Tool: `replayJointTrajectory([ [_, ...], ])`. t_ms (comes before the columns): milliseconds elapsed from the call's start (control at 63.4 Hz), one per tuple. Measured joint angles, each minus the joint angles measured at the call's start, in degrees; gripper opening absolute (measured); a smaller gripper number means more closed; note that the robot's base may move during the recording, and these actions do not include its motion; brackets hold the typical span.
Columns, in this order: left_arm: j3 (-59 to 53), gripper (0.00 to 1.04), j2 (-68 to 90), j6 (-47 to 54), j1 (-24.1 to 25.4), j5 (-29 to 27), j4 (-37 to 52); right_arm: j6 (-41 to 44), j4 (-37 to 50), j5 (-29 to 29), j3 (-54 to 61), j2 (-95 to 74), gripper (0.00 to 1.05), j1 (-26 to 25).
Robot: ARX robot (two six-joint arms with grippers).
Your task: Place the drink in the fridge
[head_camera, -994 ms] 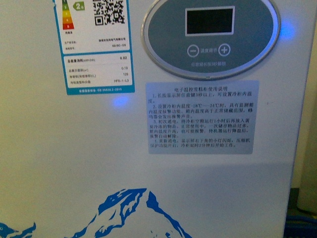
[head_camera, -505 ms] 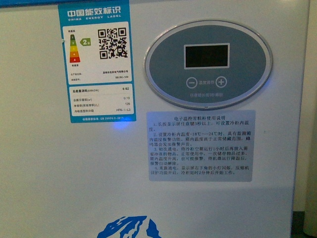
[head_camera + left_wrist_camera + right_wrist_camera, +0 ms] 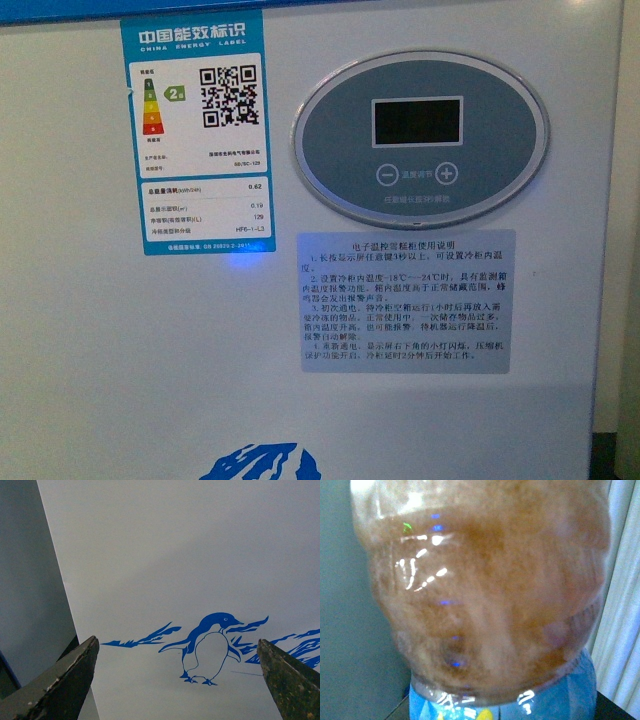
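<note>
Looming right in front of the robot's body is the fridge. Its white front wall fills almost the whole front view, with a thin strip of its blue top rim just showing. Stuck to that wall are a blue energy label with a QR code, the grey oval control panel beside it with a dark display and minus and plus buttons, and a pale instruction sticker just under the panel. The tip of a blue mountain decal peeks in lower down, and a small blue glow sits under the energy label.

The left pincer is spread wide with nothing between its dark fingers. It points at the fridge's wall close to the blue penguin decal, with a grey surface past the fridge's edge.

The drink sits hard up against the right wrist camera, a blurred clear bottle of amber-orange liquid that blocks nearly everything behind it. A blue patch with a bit of yellow shows at its edge, and I cannot make out what that is. Pale pleated cloth hangs behind the bottle on one side. Only dark bits of the right pincer's fingers show, spread on either side of the bottle.
</note>
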State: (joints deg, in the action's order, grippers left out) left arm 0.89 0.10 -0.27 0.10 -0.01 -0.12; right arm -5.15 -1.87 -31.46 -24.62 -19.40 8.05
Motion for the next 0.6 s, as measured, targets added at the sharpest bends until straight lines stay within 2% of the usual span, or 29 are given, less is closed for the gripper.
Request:
replayJointTrajectory([
  [600,0.0,0.97,0.0,0.0,0.0,0.02,0.0,0.0,-0.02,-0.11,0.07,0.31,0.4,-0.04],
])
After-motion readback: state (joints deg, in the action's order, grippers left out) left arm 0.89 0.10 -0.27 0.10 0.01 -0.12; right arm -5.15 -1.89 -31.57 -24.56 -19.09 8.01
